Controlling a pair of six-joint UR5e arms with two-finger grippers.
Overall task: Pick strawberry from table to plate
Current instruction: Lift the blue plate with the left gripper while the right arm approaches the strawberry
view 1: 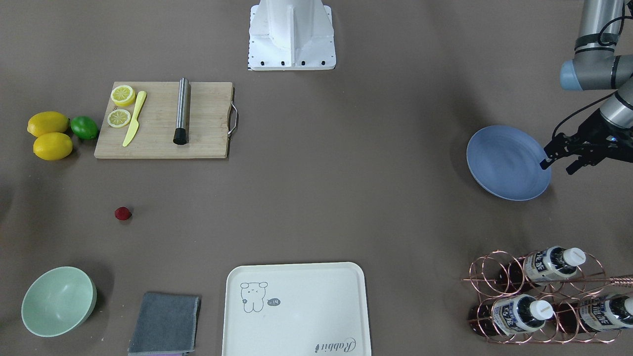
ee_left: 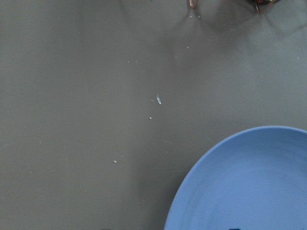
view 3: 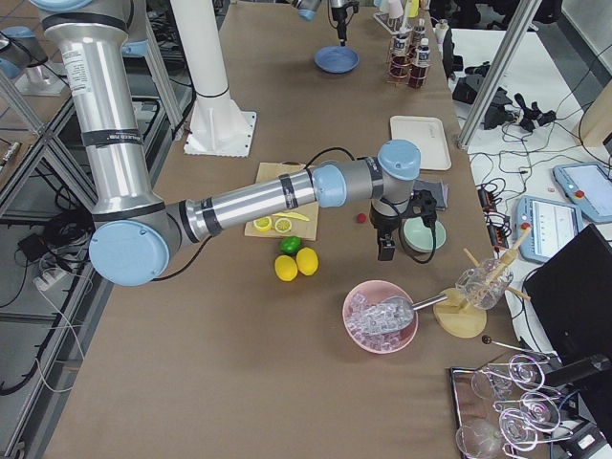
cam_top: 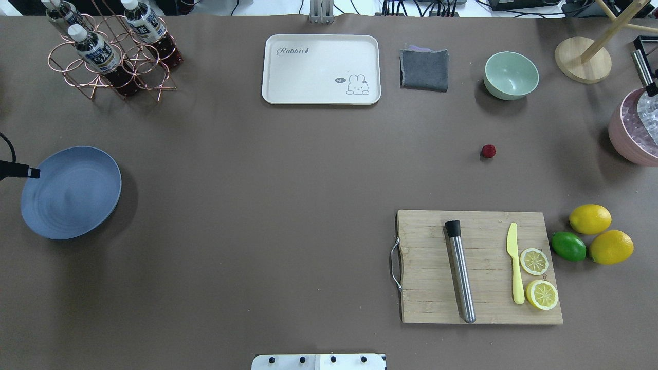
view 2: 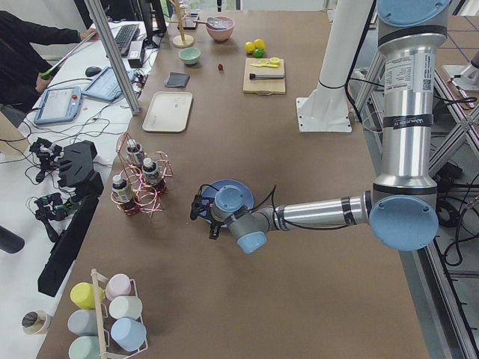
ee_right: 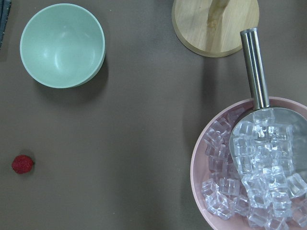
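Observation:
The strawberry (cam_top: 488, 150) (view 1: 122, 213) (ee_right: 22, 164) lies alone on the brown table (cam_top: 267, 205), between the mint-green bowl and the cutting board. The blue-grey plate (cam_top: 72, 192) (view 1: 504, 163) (ee_left: 249, 182) sits near the table's end on my left and holds nothing. My left gripper (view 1: 558, 167) hangs open at the plate's outer rim, one fingertip (cam_top: 33, 173) over the edge. My right gripper (view 3: 384, 249) shows only in the exterior right view, hovering near the strawberry and the bowl. It is open.
A cutting board (cam_top: 478, 267) carries a steel muddler, a yellow knife and lemon halves, with two lemons and a lime (cam_top: 568, 245) beside it. Along the far edge stand a bottle rack (cam_top: 110, 56), cream tray (cam_top: 321, 69), grey cloth (cam_top: 424, 69), mint bowl (cam_top: 510, 74) and pink ice bowl (ee_right: 254, 167).

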